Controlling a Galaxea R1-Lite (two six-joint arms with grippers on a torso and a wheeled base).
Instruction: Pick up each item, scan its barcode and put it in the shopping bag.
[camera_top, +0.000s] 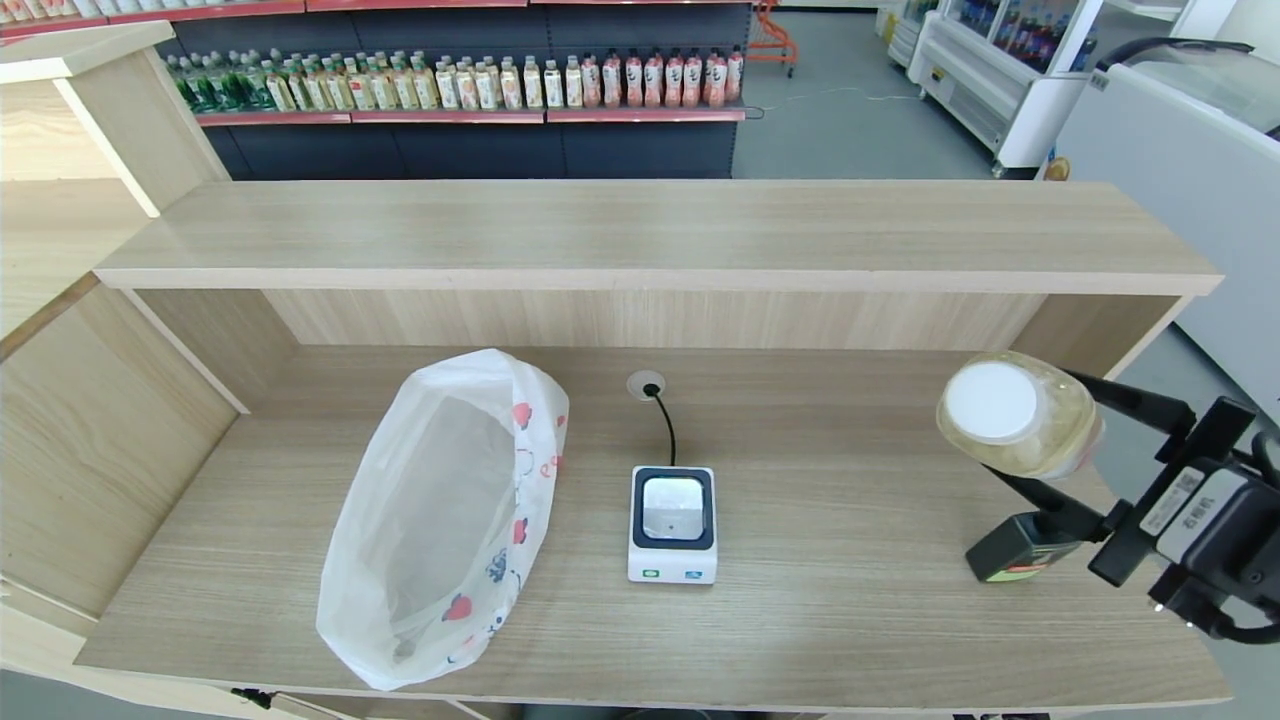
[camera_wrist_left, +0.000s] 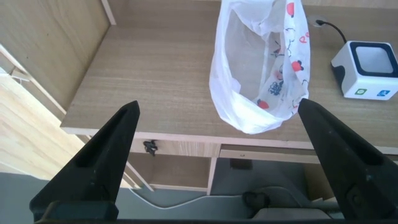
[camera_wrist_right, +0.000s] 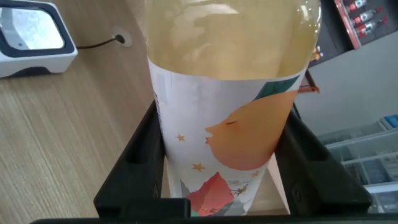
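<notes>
Closest in, by the front edge of the worktop: left pincer spread wide, nothing inside; off to the right, up above the wood: right pincer squeezed tight on a bottle of pale yellow drink with a white cap; just under it, a small dark box on the wood; on the left, a white shopping bag with red hearts, lying open; beside it, a white scanner; behind that, a black cable going into a round hole; far back, a shelf of drinks.
</notes>
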